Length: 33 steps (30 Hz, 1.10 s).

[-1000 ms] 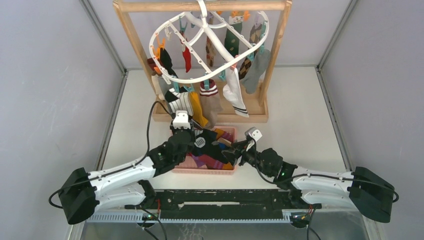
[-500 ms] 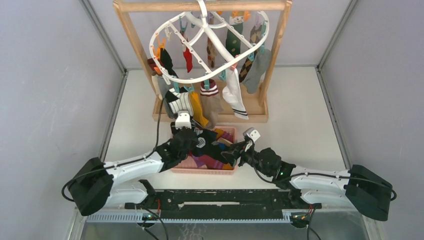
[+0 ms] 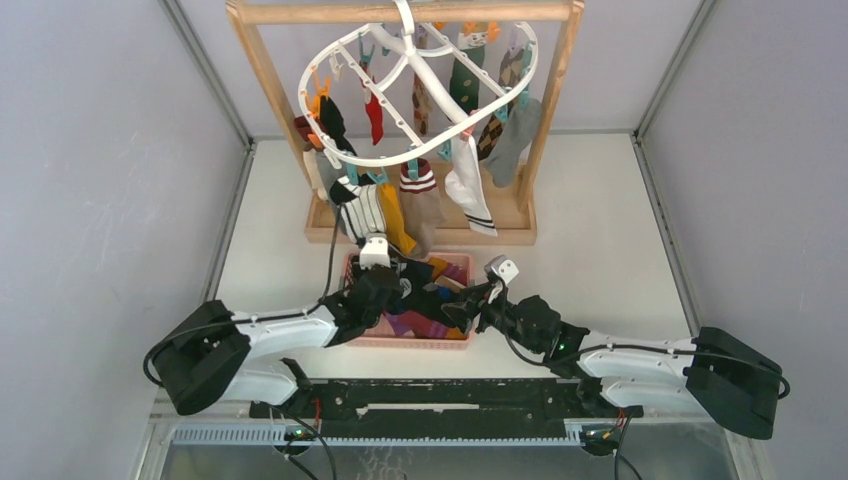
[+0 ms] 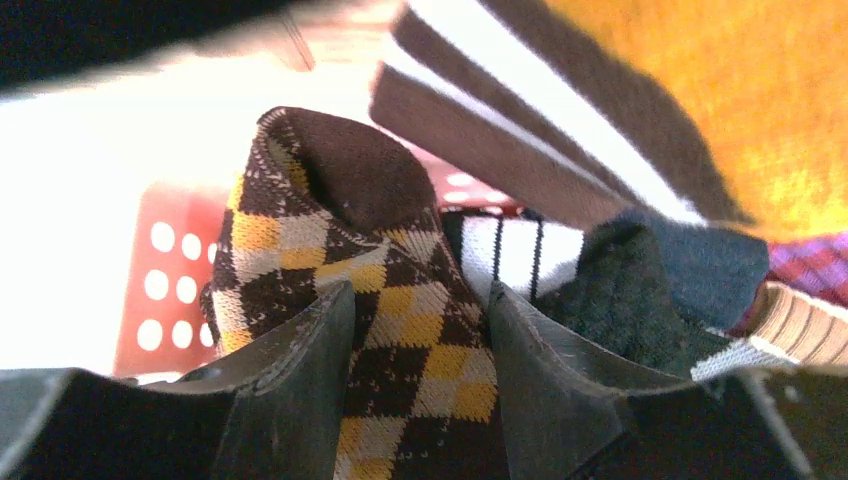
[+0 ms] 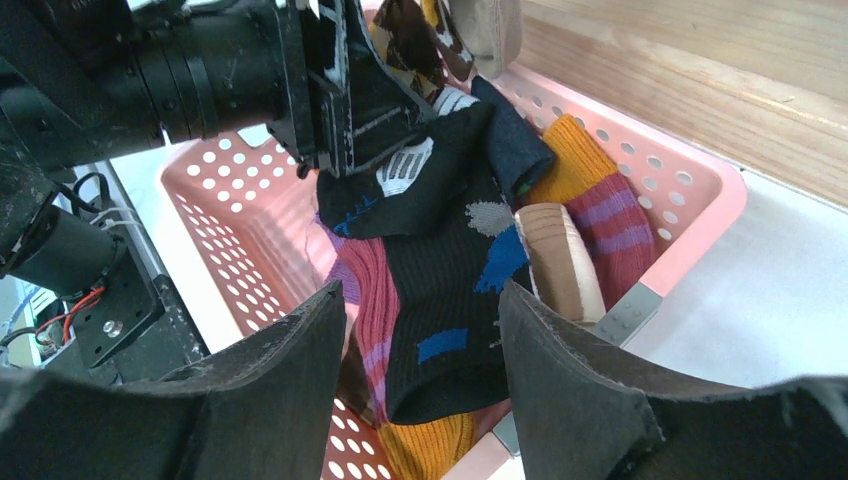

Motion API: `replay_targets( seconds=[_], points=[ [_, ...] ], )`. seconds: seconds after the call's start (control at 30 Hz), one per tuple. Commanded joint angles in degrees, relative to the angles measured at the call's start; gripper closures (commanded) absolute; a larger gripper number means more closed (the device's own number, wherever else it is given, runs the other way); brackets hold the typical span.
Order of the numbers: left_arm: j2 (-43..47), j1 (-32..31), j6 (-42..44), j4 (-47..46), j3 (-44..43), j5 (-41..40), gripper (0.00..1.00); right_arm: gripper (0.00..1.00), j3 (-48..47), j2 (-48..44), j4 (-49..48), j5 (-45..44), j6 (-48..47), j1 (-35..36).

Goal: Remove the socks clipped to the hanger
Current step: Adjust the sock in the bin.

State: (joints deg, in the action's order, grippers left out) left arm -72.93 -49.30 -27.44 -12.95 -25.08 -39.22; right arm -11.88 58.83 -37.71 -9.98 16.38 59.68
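1. Left end effector, jaws half apart around a brown argyle sock, grip uncertain, has sunk into the pink basket's far-left corner.
2. Right end effector, over the basket's near side, gapes empty.
3. Beyond the basket's far edge, the hanger still carries many socks — most work remains.

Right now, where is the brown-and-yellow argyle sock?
In the left wrist view, the argyle sock stands between the left gripper's jaws, with the pink basket wall to its left and a brown-and-white striped sock at upper right.
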Motion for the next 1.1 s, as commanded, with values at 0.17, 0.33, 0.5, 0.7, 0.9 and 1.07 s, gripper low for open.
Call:
replay_targets(
  seconds=[0.17,0.33,0.5,0.7,0.9,1.07],
  points=[
    [-6.4,-3.8,-4.2,-2.5,1.3,-0.6,0.41,0.35,-0.5,0.3,-2.8,0.1,-0.7,-0.5],
    [-1.3,-6.1,-3.6,-0.6,2.0,-2.9,0.22,0.35,-0.9,0.0,-2.2,0.1,-0.8,-0.6],
    [4.8,-10.0,-1.7,4.3,-0.1,-7.2,0.07,0.35,-1.2,-1.4,-0.9,-0.3,-0.8,-0.5],
    [12.0,-12.5,-0.5,6.7,0.6,-9.6,0.0,0.35,-1.9,-5.7,3.1,-1.5,-1.3,-0.4],
    [20.8,-13.5,0.1,8.5,3.2,-11.5,0.0,0.35,-3.1,-9.8,5.5,-1.6,-1.6,-0.3],
    [27.9,-13.6,0.0,9.3,6.3,-13.8,0.0,0.35,-5.3,-10.4,5.8,-0.5,-2.3,-0.1]
  ],
)
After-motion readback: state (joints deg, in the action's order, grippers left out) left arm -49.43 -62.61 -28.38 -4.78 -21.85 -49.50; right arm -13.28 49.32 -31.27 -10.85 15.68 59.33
